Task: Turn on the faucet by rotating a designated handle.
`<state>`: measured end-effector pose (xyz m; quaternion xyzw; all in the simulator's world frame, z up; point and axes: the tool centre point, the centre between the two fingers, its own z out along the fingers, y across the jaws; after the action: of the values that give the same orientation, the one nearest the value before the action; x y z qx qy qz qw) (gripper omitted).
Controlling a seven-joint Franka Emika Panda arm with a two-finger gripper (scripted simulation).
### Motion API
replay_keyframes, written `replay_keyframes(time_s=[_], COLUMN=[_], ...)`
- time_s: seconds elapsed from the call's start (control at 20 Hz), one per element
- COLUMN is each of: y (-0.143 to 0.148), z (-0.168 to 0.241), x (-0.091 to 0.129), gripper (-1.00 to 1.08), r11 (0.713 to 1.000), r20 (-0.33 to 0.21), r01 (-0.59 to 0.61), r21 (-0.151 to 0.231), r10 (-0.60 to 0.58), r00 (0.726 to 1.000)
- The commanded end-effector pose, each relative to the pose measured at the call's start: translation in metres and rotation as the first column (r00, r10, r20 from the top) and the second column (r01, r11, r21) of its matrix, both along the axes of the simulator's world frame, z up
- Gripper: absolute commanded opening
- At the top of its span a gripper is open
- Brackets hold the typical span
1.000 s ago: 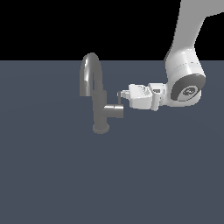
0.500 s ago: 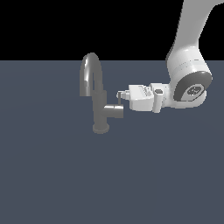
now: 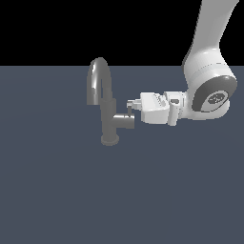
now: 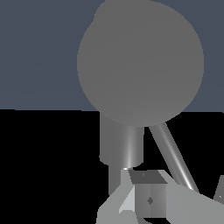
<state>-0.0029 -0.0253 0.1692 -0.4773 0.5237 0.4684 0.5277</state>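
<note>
The grey faucet (image 3: 101,90) stands upright on the flat floor, its arched spout above a round base. The stubby handle (image 3: 125,121) sticks out of the column toward the exterior view's right, with its thin rod lever (image 3: 128,111) rising from its end. My gripper (image 3: 130,106) reaches in level from the exterior view's right, fingertips at the lever. In the wrist view the handle's round end face (image 4: 140,61) fills the upper middle of the frame. The lever (image 4: 171,154) runs outside my closed fingers (image 4: 146,197), so the gripper (image 4: 179,189) is not around it.
A flat dark grey-blue floor (image 3: 62,190) spreads all around the faucet. My white arm (image 3: 209,90) comes down from the upper part of the exterior view's right. Nothing else stands in view.
My gripper has edged a little lower and closer to the handle's lever. The wrist and forearm have swung slightly toward the exterior view's right. The faucet looks unmoved.
</note>
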Motion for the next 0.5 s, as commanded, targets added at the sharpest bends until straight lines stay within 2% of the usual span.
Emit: replay_keyframes(time_s=[0.0, 0.45], y=[0.001, 0.004], z=[-0.007, -0.026], x=[-0.012, -0.048], gripper=[-1.0, -1.0], r11=[1.0, 1.0], r20=[-0.008, -0.01], r01=[-0.002, -0.004], r21=[0.003, 0.005], r10=[0.002, 0.004], r00=[1.0, 1.0])
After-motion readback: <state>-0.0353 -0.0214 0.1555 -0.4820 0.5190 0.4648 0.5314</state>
